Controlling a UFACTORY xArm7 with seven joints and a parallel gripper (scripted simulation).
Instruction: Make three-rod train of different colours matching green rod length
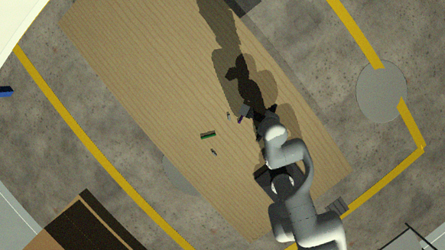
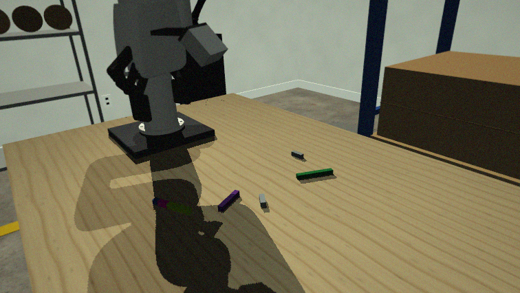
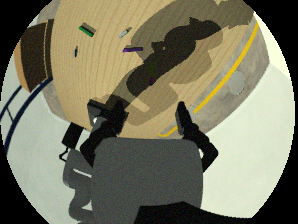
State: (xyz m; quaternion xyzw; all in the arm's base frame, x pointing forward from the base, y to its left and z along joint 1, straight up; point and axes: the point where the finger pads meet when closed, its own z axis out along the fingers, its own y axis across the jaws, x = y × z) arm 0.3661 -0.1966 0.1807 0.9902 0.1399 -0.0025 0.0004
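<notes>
The green rod [image 2: 314, 173] [image 1: 208, 136] [image 3: 85, 30] lies flat on the wooden table [image 2: 364, 225]. In the arm's shadow a blue rod [image 2: 155, 201], a magenta rod [image 2: 163, 203] and a lime rod [image 2: 179, 208] lie end to end in one line. A purple rod [image 2: 228, 200] [image 1: 240, 119] [image 3: 135, 48] lies apart to their right. Two grey rods [image 2: 262, 200] [image 2: 297, 154] lie nearer the green rod. My gripper [image 3: 150, 107] is open and empty, raised high above the table, well clear of all rods.
The arm's black base plate [image 2: 196, 133] stands on the table behind the rods. A large brown box [image 2: 451, 105] and a blue post [image 2: 367, 65] stand off the table's right side. A shelf [image 2: 43, 91] stands at the back left.
</notes>
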